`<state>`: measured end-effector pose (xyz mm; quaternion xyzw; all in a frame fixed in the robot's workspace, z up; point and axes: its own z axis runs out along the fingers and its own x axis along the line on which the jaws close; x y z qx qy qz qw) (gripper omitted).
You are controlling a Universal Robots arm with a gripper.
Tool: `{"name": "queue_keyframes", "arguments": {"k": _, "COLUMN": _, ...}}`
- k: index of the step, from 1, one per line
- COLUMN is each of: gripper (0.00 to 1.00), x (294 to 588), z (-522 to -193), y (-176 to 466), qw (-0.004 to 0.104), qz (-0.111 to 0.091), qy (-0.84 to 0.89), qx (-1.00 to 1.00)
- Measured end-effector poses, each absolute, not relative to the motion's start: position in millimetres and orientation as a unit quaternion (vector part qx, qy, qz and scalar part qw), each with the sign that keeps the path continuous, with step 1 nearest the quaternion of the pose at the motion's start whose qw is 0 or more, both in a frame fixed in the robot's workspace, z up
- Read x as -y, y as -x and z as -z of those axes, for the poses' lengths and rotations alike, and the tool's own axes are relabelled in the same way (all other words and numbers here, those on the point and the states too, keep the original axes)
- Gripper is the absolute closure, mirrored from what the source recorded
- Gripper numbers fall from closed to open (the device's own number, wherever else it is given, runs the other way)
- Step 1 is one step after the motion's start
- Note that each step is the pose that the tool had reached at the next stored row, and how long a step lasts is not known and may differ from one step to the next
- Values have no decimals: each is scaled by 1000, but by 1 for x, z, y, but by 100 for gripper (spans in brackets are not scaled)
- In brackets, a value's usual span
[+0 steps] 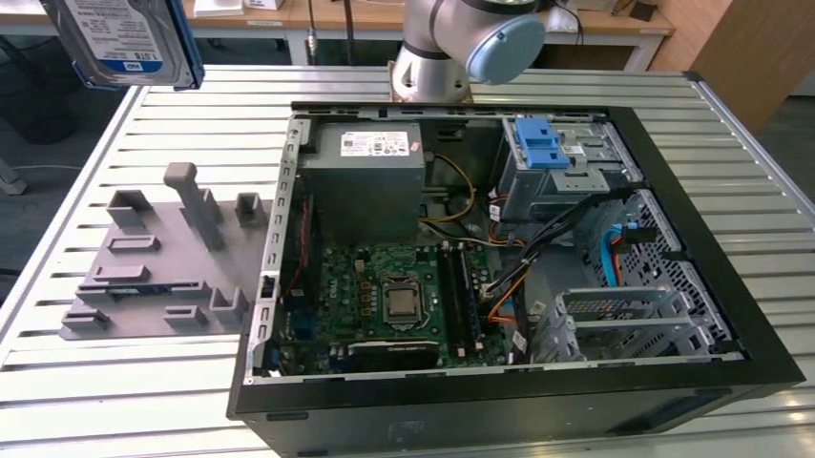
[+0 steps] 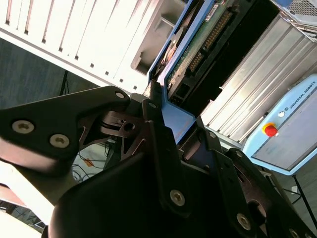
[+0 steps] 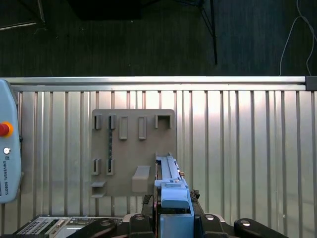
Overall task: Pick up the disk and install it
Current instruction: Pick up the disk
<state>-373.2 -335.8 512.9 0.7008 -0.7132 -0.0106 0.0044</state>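
Observation:
The disk [image 1: 128,38], a silver hard drive with a white-and-blue label in a blue carrier, hangs high above the table's far corner at the exterior view's left. In the second wrist view my gripper [image 2: 166,116] is shut on the carrier's blue edge, with the disk [image 2: 198,49] and its green circuit board reaching out beyond the black fingers [image 2: 151,106]. In the first wrist view the disk [image 3: 170,181] shows edge-on above the grey fixture plate [image 3: 133,148], with the gripper [image 3: 173,203] clamped on its blue end.
An open computer case [image 1: 713,382] lies on the slatted metal table [image 1: 153,401]. Inside are a grey power supply [image 1: 363,181], a motherboard [image 1: 388,296] and a metal cage with blue latches [image 1: 548,148]. The grey slotted fixture plate [image 1: 166,258] sits beside the case. The arm's base [image 1: 446,48] stands behind it.

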Motion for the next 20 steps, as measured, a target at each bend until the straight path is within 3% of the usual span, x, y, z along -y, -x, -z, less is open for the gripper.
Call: {"name": "queue_keyframes", "arguments": {"k": 20, "gripper": 63, "x": 336, "z": -513, "y": 359, "qw": 4, "qz": 11, "qy": -701, "qx": 713}}
